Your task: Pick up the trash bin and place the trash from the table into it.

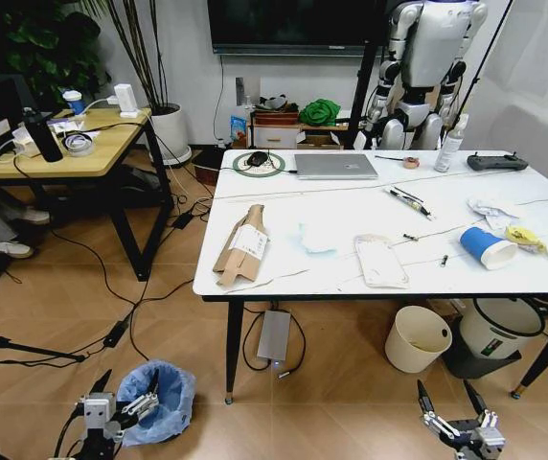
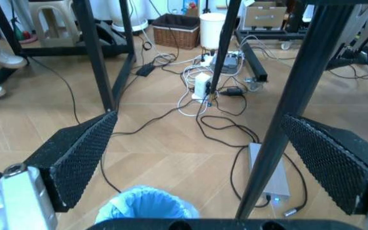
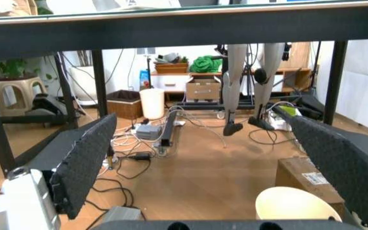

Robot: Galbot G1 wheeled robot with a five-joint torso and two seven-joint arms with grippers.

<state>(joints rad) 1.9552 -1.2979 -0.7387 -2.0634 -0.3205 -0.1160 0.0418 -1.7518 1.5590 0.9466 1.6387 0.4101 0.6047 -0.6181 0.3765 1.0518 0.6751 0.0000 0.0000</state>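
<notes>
- My left gripper [image 1: 121,407] hangs open just beside the trash bin [image 1: 164,398].
- The bin looks light with a slippery bag; I judge its rim the best hold.
- My right gripper [image 1: 458,412] is open, at about table height.

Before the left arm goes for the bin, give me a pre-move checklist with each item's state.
1. Left gripper open: ok.
2. Trash bin upright on the floor, bag-lined: ok.
3. Gripper around the bin rim: not ok, it sits above and beside it.
4. Floor cables away from the bin: cannot tell.
5. Right gripper open, at about table height: ok.
6. Trash, such as the blue cup, on the table: ok.
</notes>
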